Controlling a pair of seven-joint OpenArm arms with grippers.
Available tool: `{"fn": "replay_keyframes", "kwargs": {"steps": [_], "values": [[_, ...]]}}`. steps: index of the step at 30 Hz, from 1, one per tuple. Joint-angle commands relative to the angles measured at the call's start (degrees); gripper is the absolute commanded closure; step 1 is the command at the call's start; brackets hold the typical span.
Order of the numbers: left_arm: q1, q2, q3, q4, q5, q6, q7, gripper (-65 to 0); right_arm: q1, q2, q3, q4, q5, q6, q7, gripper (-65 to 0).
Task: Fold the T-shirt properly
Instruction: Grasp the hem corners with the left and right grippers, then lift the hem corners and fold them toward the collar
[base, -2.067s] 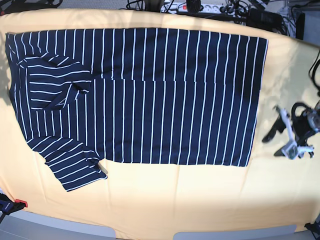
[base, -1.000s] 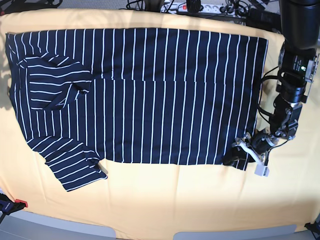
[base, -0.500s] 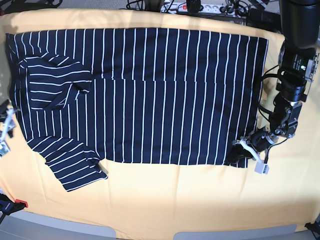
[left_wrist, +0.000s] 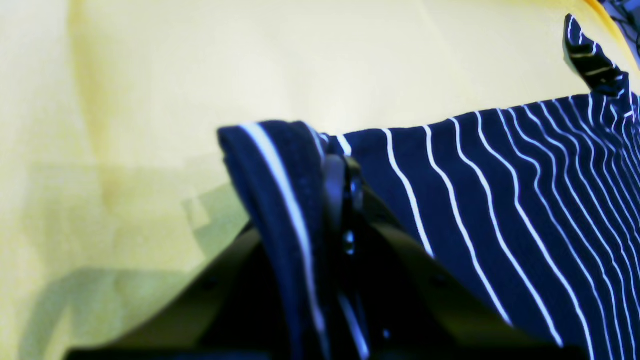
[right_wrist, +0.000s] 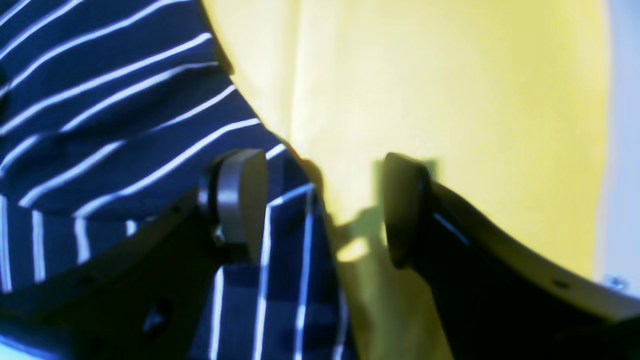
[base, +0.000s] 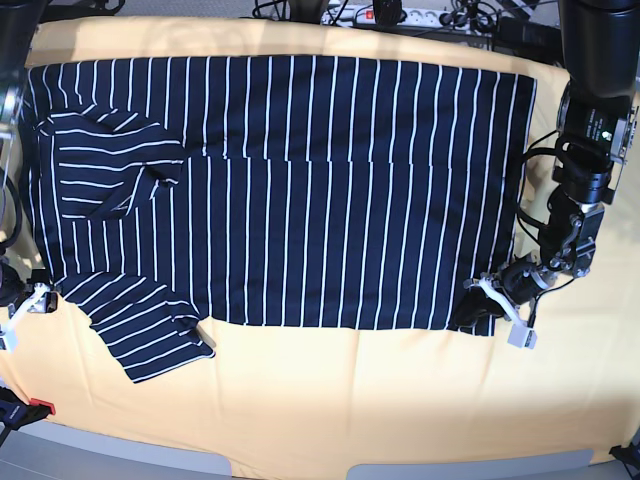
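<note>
The dark navy T-shirt (base: 300, 190) with thin white stripes lies flat on the yellow table cover (base: 400, 400), collar end to the left. One sleeve (base: 110, 165) is folded onto the body, while the other sleeve (base: 150, 335) sticks out at the front left. My left gripper (base: 478, 308) is shut on the T-shirt's front right hem corner. The left wrist view shows that corner (left_wrist: 280, 200) pinched up between the jaws (left_wrist: 342, 170). My right gripper (right_wrist: 320, 200) is open astride the T-shirt's (right_wrist: 100, 125) left edge, beside the lower sleeve (base: 28, 305).
A power strip (base: 380, 15) and cables lie beyond the table's back edge. A red clamp (base: 40, 407) sits at the front left corner. Bare yellow cover runs along the front and the right side. The left arm's upright body (base: 590, 150) stands at the right.
My left gripper has shut on the hem corner it was open around. The right arm came in from the left edge and moved down to the T-shirt's left edge.
</note>
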Motion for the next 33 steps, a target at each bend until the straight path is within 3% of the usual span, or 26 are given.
{"fn": "replay_keyframes", "kwargs": {"steps": [1, 4, 11, 16, 20, 23, 26, 28, 31, 32, 33], "values": [[-0.96, -0.5, 0.0, 0.26, 1.73, 0.07, 1.57, 0.0, 2.6, 1.68, 0.46, -1.66, 1.25, 1.44, 1.51, -38.0], [-0.79, -0.5, 0.0, 0.26, 2.08, 0.07, 1.57, 0.0, 3.28, 1.7, 0.46, -6.8, 1.33, 4.26, 2.95, -38.3], [-0.79, -0.52, 0.0, 0.26, 2.05, 0.04, 1.55, 0.0, 0.39, 1.2, 0.46, -8.02, 2.23, 5.09, 3.96, -39.4], [-0.81, -0.5, 0.0, 0.26, 2.03, -0.02, 1.55, 0.0, -2.47, -0.83, 0.46, -8.02, 1.73, 5.46, 6.69, -39.4], [-0.81, -0.5, 0.0, 0.26, 2.05, -0.37, 1.55, 0.0, -3.41, -2.25, 0.46, -8.02, -3.06, 5.09, 10.97, -39.4], [-0.79, -0.5, 0.0, 0.26, 2.08, -0.37, 1.55, 0.0, -3.32, -2.71, 0.46, -8.0, -2.95, 4.96, 10.99, -39.4], [-0.81, -0.5, 0.0, 0.26, 2.08, -0.37, 1.55, 0.0, -3.17, -2.71, 0.46, -8.0, -2.32, 7.96, 11.98, -38.7], [-0.83, -0.52, 0.0, 0.26, 2.08, -0.37, 1.55, 0.0, -3.02, -2.67, 0.46, -8.0, -2.86, 8.39, 13.0, -31.6], [-0.9, -0.52, 0.0, 0.26, 2.08, -0.37, 1.53, 0.0, -2.64, -2.49, 0.46, -7.89, -4.79, 8.52, 13.97, -5.4], [-0.98, -0.5, -0.02, 0.26, 2.08, -0.37, 1.51, 0.0, -2.54, -2.36, 0.46, -7.89, -5.31, 9.18, 14.21, 0.0], [-1.14, -0.5, -0.02, 0.26, 2.08, -0.37, 1.51, 0.0, -2.36, -2.25, 0.46, -7.89, -5.79, 9.86, 15.02, 0.0]]}}
